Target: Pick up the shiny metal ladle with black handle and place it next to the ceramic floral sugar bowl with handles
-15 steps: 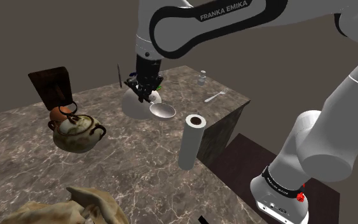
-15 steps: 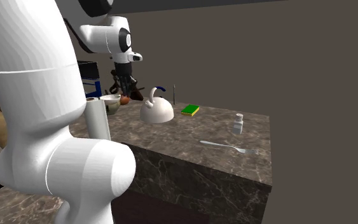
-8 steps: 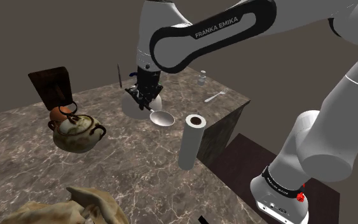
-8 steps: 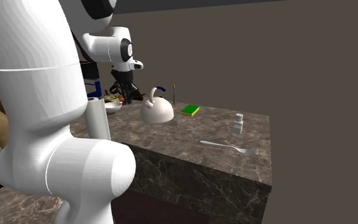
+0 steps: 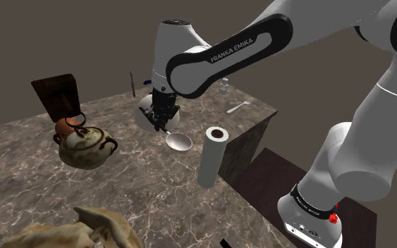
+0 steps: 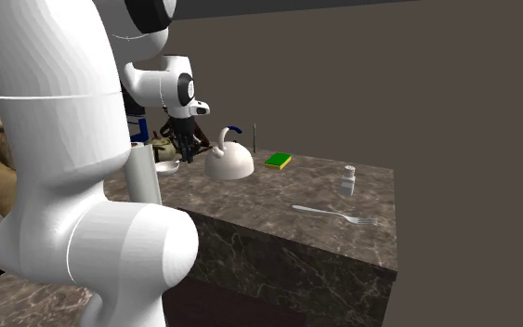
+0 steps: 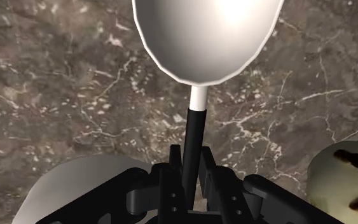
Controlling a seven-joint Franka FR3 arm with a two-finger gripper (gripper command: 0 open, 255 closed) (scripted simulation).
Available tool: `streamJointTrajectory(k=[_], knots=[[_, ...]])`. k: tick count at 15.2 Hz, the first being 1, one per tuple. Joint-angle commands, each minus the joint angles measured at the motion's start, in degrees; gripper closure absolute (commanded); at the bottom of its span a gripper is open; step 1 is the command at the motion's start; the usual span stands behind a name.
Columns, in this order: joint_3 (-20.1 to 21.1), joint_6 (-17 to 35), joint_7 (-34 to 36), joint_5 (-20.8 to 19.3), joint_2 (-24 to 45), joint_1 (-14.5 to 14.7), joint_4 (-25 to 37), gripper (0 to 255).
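Black handle pinched by the gripper, ladle hangs low over the counter's middle, free to reach the sugar bowl.

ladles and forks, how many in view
2: a shiny metal ladle with black handle, clasped in the tool; a silver metal fork lying near the edge of the dark marble counter. Others may be hidden.
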Motion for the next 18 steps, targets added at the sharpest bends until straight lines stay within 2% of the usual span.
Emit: streamJointTrajectory(k=[1,11,18], knots=[[0.0,1.5,0.0,-0.1,0.7,0.0,-0.9,255],[-0.1,8.9,0.6,-1.2,5.3,0.1,-3.6,255],[0.0,9.2,0.6,-1.3,5.5,0.0,-3.7,255]])
